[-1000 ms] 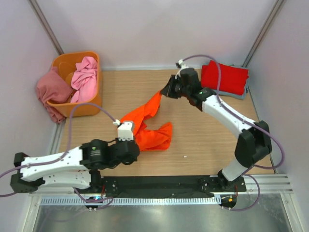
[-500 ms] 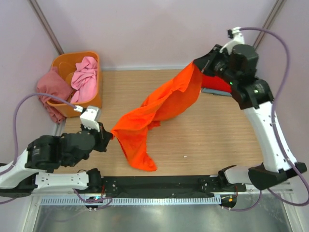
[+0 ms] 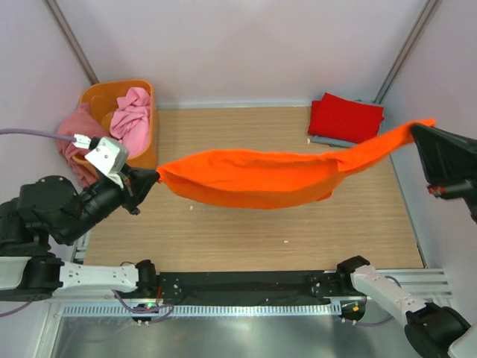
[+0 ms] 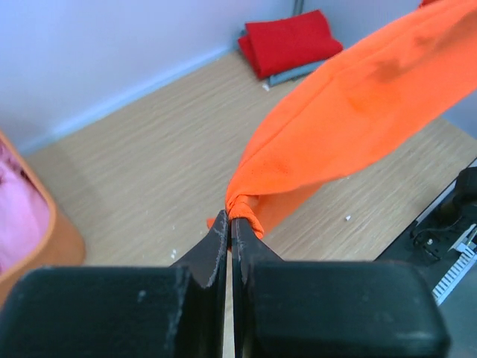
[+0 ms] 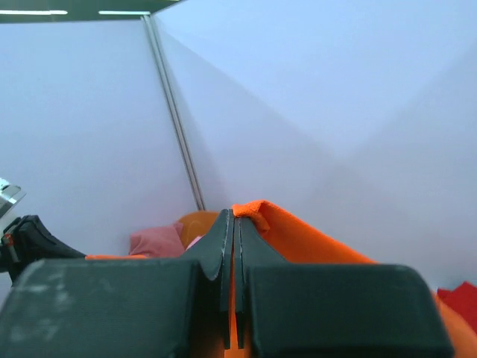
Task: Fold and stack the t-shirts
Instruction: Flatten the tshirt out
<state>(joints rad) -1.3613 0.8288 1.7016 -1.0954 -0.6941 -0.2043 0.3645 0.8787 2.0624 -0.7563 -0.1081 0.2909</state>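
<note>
Orange t-shirt (image 3: 253, 179) hangs stretched above wooden table (image 3: 246, 233), ends clamped by left pincer (image 4: 229, 219) and right pincer (image 5: 235, 218).

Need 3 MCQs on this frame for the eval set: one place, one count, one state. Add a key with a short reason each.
1. Where does the folded red t-shirt lie?
A. far right corner of the table
B. inside the tub
C. by the left arm's base

2. How many hands grip the orange t-shirt?
A. none
B. one
C. two

3. What state is the orange t-shirt in?
A. folded flat on the table
B. stretched out between the hands
C. crumpled in the tub

Key:
1 A: the top view shows it at the back right, on a grey-blue t-shirt.
2 C: the left hand and the right hand are each shut on an end of it.
3 B: the cloth spans from hand to hand, sagging in the middle.
</note>
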